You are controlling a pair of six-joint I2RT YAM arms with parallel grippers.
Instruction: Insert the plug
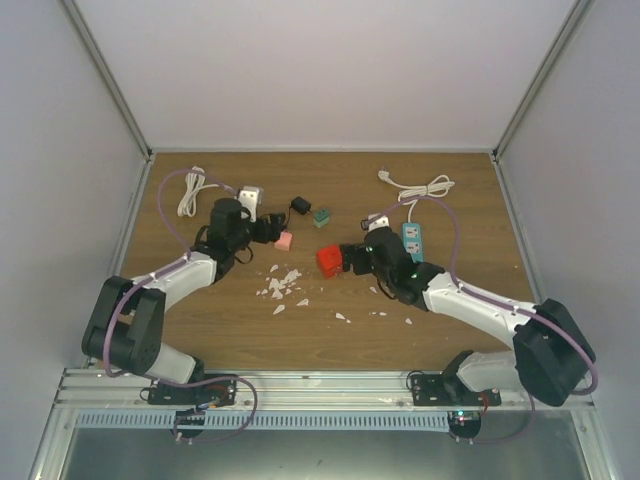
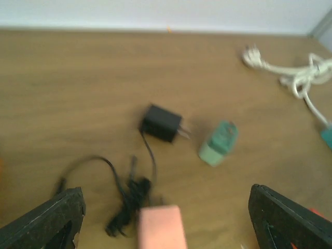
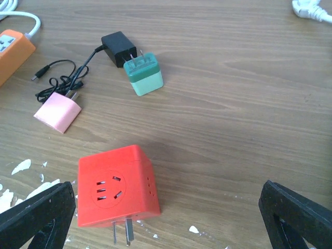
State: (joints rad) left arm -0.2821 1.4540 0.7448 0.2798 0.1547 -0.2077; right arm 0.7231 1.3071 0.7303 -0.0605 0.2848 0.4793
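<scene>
- While both arms reach toward the middle of the brown wooden table in the top view, the left gripper sits just beside the pink square plug. Its jaws are too small to read here.
- Same view: the right gripper is at the red plastic cube adapter, and its arm hides the near end of the teal-and-white power strip. White flakes litter the wood between the arms.
- Left wrist view, blurry: the black fingers are spread wide, gripping nothing. The pink square plug lies between them, cut off by the bottom edge.
- Beyond it lie the black charger block, trailing a tangled cord, and the green rounded plug just beside it.
- Right wrist view, sharp: the jaws are spread wide and empty. The red plastic cube adapter rests on the table close to the finger at picture-left, prongs toward the camera; whether they touch, I can't tell.
- Behind it, an orange power strip is clipped by the left edge.
</scene>
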